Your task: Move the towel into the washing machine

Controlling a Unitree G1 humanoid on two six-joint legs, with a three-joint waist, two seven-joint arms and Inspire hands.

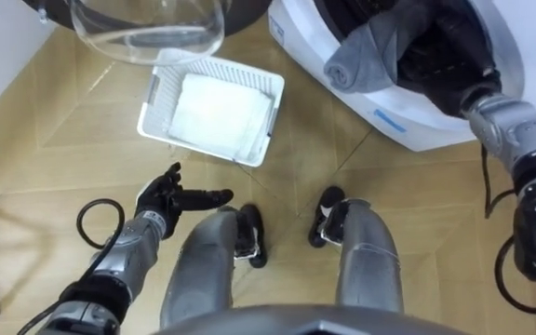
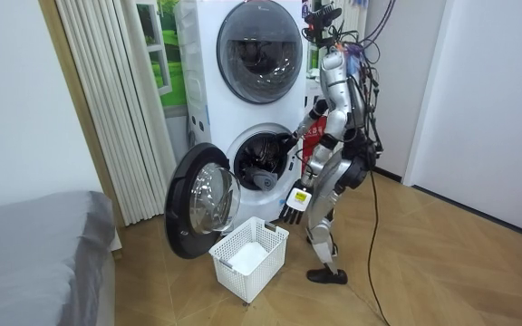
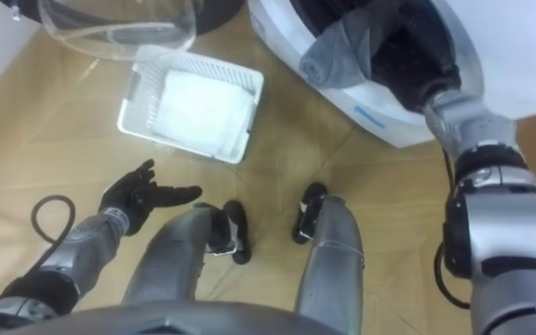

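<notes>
Towel [image 1: 366,46], grey, is bunched on the lip of the washing machine [image 1: 417,130] drum, upper right of frame. Right arm goes into the drum right beside it; right hand is buried inside, can't tell its grip. Left hand [image 1: 170,195] is lower left, fingers spread, holding nothing, well apart from towel. Empty basket on floor, upper centre-left.

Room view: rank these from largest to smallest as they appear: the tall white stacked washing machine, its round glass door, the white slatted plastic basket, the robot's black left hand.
1. tall white stacked washing machine
2. round glass door
3. white slatted plastic basket
4. black left hand
</notes>
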